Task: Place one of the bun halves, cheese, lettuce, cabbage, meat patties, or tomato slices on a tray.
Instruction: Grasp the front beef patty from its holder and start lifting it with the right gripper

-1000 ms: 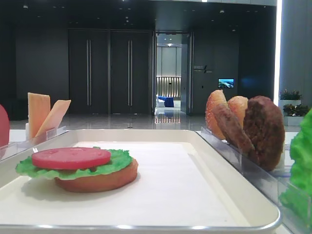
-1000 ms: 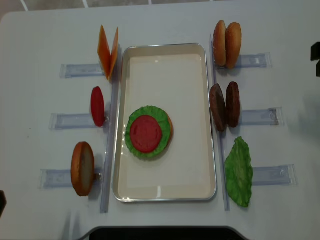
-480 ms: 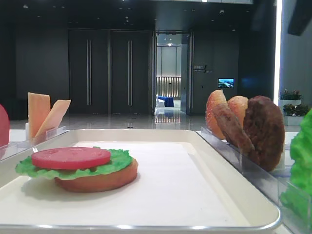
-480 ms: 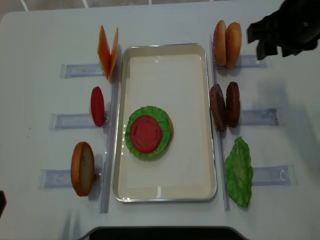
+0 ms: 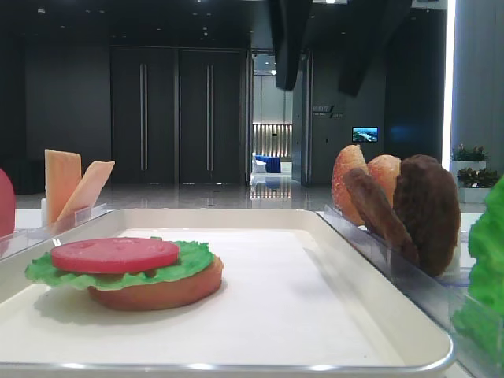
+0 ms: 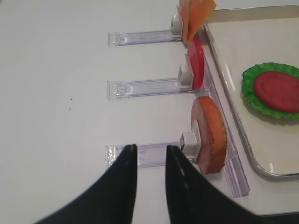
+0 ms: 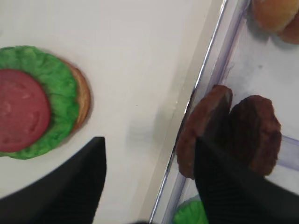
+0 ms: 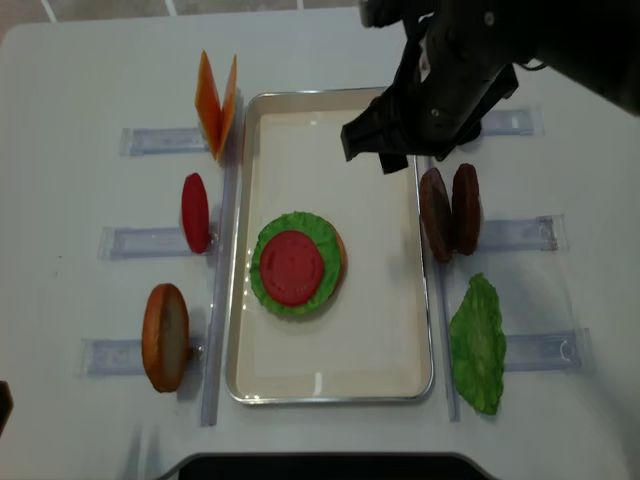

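Reaching for a patty
The right gripper (image 7: 149, 179), jaws spread and empty, hovers just above the patties (image 7: 229, 133); next it must descend and pinch one for the tray (image 8: 420, 300).

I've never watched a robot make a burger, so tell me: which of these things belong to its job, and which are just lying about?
Part of the job:
tray
stacked bun half, lettuce, tomato slice
meat patties
cheese
spare tomato slice
spare bun half
spare lettuce
right gripper

Just lying about:
clear racks
table
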`<state>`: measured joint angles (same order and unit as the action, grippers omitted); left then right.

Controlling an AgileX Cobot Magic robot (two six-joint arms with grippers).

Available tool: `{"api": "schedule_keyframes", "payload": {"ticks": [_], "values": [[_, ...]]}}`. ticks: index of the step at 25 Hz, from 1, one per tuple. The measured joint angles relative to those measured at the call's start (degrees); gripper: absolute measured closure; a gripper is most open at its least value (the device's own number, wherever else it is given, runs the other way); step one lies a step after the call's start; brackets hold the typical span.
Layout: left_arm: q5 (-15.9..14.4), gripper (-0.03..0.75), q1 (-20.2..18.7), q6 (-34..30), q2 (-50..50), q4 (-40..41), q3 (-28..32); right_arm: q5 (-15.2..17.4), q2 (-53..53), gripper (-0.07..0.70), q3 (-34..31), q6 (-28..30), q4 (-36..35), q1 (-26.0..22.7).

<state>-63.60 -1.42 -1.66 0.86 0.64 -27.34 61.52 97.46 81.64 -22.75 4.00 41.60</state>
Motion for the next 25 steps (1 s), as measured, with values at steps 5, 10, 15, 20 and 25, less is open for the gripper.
{"api": "schedule_keyframes", "payload": {"ticks": [5, 10, 15, 20, 25], "values": [[0.0, 0.556, 0.0, 0.0, 0.0, 0.0, 0.0, 0.34, 5.85, 0.234, 0.0, -1.09, 1.27, -0.46], [0.0, 0.556, 0.0, 0.0, 0.0, 0.0, 0.0, 0.75, 7.24, 0.234, 0.0, -3.98, 3.62, -1.72], [0.0, 0.556, 0.0, 0.0, 0.0, 0.0, 0.0, 0.81, 7.23, 0.234, 0.0, -4.89, 3.92, -1.99], [0.0, 0.556, 0.0, -0.02, 0.0, 0.0, 0.0, 1.77, 8.29, 0.234, 0.0, -5.3, 3.79, -2.27], [0.0, 0.556, 0.0, -0.02, 0.0, 0.0, 0.0, 1.82, 10.07, 0.237, 0.0, -5.32, 3.63, -2.27]]}}
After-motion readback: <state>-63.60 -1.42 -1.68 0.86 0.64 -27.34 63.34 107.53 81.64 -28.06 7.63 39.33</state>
